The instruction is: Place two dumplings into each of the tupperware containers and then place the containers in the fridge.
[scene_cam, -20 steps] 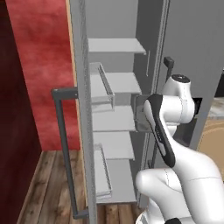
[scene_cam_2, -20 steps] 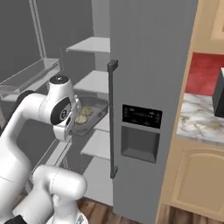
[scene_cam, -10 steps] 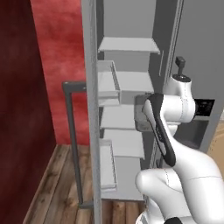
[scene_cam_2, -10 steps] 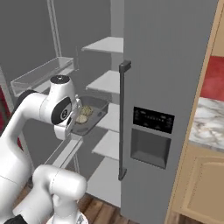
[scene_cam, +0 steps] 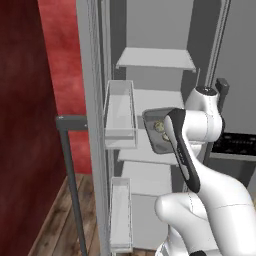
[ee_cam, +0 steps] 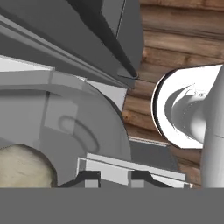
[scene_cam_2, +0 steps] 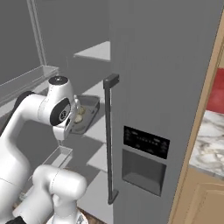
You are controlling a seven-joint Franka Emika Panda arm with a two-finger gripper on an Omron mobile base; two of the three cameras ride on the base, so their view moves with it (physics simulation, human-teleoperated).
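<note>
The dark grey tupperware container (scene_cam: pixel 159 131) hangs level at the mouth of the open fridge (scene_cam: pixel 150 95), above a middle shelf (scene_cam: pixel 145 155), with two dumplings (scene_cam_2: pixel 79 116) loose inside it. The gripper (ee_cam: pixel 113 177) is pinched narrow on its near rim. It looks stiff and light, but a rim hold at one edge leaves it prone to tipping, so keeping it flat matters.

Kitchen: open fridge (scene_cam: pixel 160 60), marble counter (scene_cam_2: pixel 210 144), wood floor (scene_cam: pixel 55 220).
</note>
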